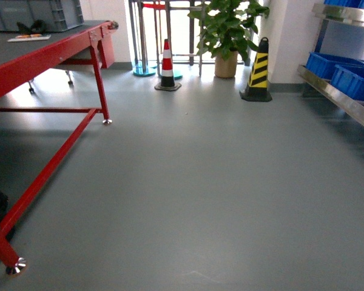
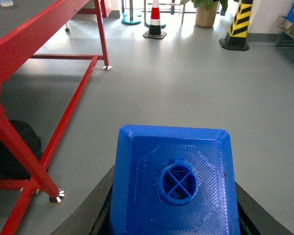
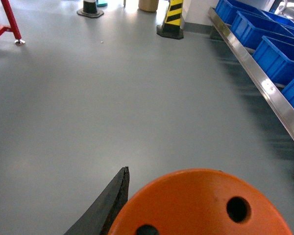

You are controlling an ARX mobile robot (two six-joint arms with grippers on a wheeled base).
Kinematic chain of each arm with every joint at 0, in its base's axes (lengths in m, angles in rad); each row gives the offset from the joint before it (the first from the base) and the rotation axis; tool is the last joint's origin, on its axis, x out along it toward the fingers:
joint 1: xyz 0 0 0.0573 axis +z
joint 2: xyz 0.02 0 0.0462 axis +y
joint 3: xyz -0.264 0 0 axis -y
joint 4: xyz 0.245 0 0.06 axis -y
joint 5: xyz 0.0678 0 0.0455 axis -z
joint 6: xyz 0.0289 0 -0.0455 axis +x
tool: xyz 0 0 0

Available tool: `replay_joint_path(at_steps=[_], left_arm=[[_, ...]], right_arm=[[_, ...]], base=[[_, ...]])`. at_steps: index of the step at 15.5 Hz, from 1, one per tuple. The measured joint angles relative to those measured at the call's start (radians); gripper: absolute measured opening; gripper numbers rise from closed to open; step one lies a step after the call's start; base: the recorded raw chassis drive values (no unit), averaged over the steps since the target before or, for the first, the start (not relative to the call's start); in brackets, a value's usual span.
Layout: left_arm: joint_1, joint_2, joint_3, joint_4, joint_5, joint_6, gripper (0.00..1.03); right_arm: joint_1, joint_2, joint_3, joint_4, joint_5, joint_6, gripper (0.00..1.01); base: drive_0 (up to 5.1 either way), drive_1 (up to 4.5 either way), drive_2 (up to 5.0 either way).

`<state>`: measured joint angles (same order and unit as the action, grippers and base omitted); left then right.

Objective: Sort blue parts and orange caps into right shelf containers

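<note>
Left wrist view: our left gripper [image 2: 174, 223] is clamped on a blue part [image 2: 174, 181], rigid, light plastic, gripped by its sides. Our right gripper [image 3: 186, 220] pinches a smooth orange cap [image 3: 206, 203]. Far right wait the shelf containers [image 1: 349, 76].

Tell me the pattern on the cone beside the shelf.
Black and yellow diagonal stripes on the cone; head view.

head view forward across grey floor [image 1: 200, 200], wrist views low, forward, all sharing striped cone [image 1: 258, 71]
</note>
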<state>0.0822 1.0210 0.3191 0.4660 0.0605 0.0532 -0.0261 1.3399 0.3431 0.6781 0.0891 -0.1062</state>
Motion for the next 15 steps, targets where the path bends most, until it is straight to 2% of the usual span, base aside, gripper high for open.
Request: replay_joint_path(at_steps=[15], left_arm=[[0.0, 0.005, 0.0, -0.002, 0.0, 0.0, 0.44]], right_arm=[[0.0, 0.0, 0.001, -0.002, 0.0, 0.0, 0.43]], base=[[-1.7, -1.74, -1.7]])
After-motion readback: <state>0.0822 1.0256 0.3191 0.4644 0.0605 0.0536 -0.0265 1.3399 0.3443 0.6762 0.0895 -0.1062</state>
